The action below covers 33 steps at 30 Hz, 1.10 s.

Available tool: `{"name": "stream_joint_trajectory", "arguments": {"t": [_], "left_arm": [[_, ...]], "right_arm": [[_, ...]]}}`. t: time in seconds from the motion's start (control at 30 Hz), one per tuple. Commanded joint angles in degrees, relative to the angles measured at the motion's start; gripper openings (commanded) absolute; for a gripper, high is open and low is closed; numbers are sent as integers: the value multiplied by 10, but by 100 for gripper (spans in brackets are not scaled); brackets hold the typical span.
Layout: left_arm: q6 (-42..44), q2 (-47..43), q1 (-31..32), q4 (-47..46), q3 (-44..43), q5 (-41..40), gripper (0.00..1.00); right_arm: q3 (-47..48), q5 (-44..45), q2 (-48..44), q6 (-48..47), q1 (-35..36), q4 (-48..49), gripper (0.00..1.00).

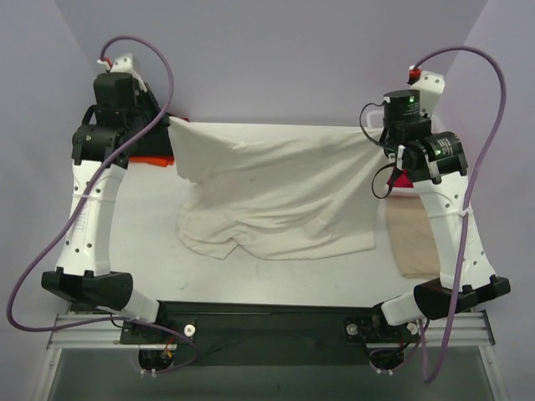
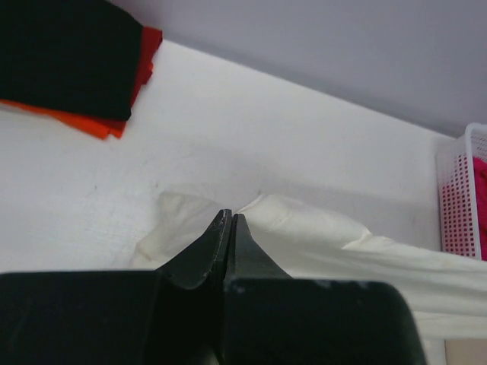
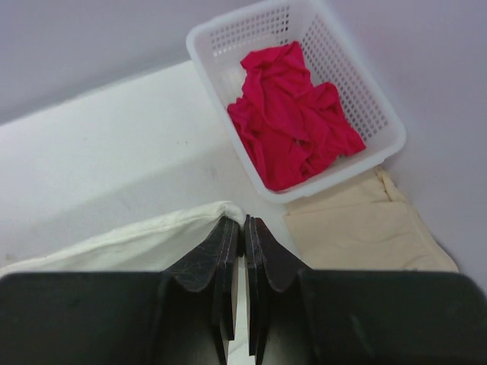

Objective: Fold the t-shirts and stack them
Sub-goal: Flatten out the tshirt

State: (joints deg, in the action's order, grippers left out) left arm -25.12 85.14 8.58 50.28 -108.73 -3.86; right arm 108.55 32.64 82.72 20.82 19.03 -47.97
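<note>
The left claw (image 2: 230,217) and right claw (image 3: 243,221) are each clamped on a far corner of the cream shirt (image 1: 276,184). Its edge stretches above the counter (image 1: 146,242) and the rest drapes down. Best move both together with even tension, so the fold lands square.

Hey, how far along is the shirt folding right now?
Done: black shirt folded on the orange-red one, far left; a beige cloth lies folded at right. In hand: left gripper and right gripper pinch the cream-white shirt, stretched between them. Remaining: the crimson shirt, crumpled in the basket.
</note>
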Motion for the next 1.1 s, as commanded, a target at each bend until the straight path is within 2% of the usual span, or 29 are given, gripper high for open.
{"name": "stream_joint_trajectory", "arguments": {"t": [0.0, 0.13, 0.4, 0.53, 0.63, 0.73, 0.9, 0.97, 1.07], "left_arm": [[37, 26, -13, 10, -89, 2, 0], [45, 45, -22, 6, -169, 9, 0], [55, 74, -46, -4, -327, 14, 0], [33, 69, -66, -78, -327, 26, 0], [3, 58, -79, -159, -283, 39, 0], [-31, 66, -82, -214, -283, 67, 0], [-84, 102, -116, -245, -348, 99, 0], [-79, 106, -118, -237, -386, 105, 0], [-51, 77, -125, -227, -376, 109, 0]], "right_arm": [[53, 47, -11, -34, -9, -13, 0], [89, 49, -21, -40, -12, -12, 0], [90, 29, -46, -50, -12, 1, 0], [103, 20, -27, -61, -14, 16, 0], [116, 1, -6, -61, -21, 26, 0], [139, -20, 14, -60, -29, 37, 0], [203, -36, 34, -69, -35, 42, 0], [204, -40, 16, -72, -35, 44, 0], [179, -55, -33, -80, -34, 47, 0]]}}
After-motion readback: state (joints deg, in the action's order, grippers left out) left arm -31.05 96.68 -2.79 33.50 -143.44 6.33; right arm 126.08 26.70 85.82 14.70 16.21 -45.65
